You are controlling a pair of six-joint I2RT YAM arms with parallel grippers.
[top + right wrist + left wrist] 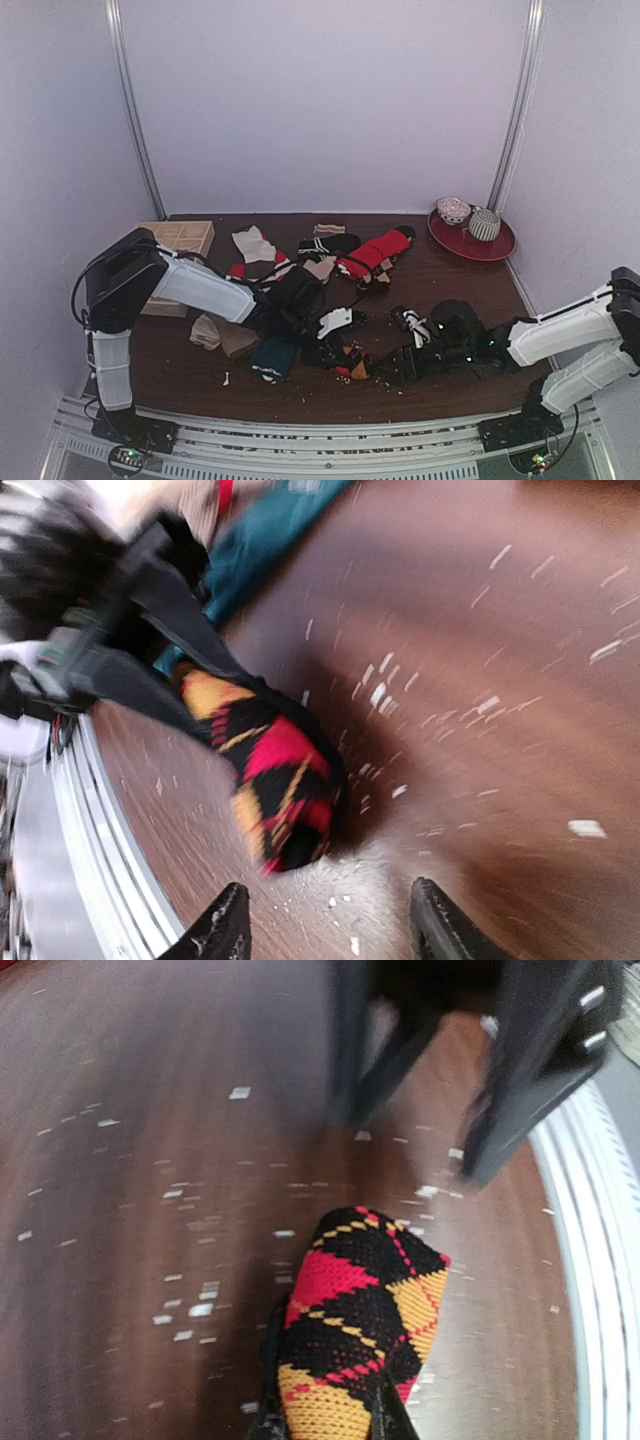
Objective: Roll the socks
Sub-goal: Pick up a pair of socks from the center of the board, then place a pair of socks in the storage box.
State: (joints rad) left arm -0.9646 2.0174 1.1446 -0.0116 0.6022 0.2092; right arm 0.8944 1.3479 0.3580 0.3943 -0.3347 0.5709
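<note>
Argyle sock [355, 1330]: one, bunched, near the front edge of the table [120, 1160]. Left gripper [330, 1420] nearly closed, pinching it. Right gripper [330, 930] roughly half open, holding nothing, just beside it. One teal sock [272, 357] nearby.

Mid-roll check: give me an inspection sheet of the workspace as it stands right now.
Surface: dark wooden table, littered with white flecks.
Job's things: argyle sock near the front edge; teal sock, red sock and others scattered.
Clutter: red plate bearing two bowls; wooden tray back left.
Grippers: left gripper shut on the argyle sock; right gripper open, empty, facing it.
Cables: black cable looping at the table's left edge.
Surroundings: white walls; metal rail.
</note>
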